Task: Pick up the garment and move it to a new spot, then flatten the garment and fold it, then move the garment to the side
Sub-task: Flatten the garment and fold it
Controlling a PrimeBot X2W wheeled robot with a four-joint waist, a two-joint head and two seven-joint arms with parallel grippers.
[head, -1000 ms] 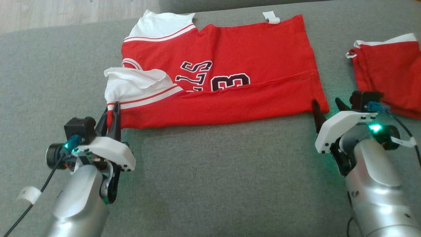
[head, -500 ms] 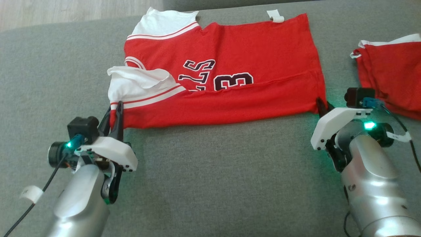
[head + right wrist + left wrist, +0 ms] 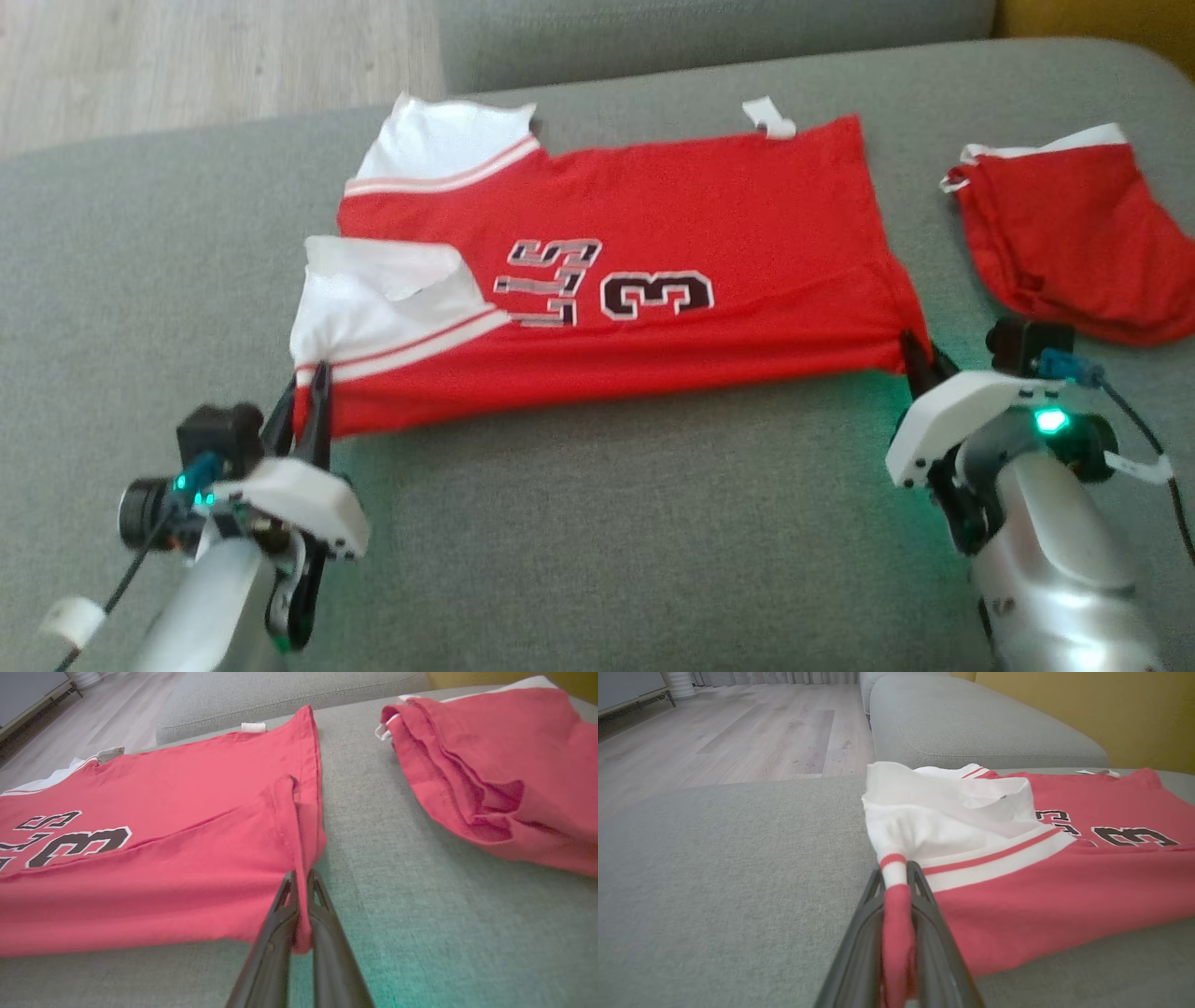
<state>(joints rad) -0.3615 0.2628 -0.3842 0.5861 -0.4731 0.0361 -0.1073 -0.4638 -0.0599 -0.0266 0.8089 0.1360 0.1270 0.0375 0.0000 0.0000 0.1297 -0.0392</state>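
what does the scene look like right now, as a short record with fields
surface: grey sofa cushion
garment: red jersey, spread out, white sleeves at the robot's left
left gripper: shut on the jersey's near sleeve-end corner
right gripper: shut on the jersey's near hem corner
other item: second red garment, crumpled, right of the jersey, apart from it

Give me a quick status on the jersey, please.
Left gripper shut on the jersey at its sleeve corner, right gripper shut on its hem corner. It lies flat on the grey cushion. Second red garment lies apart, to the right.
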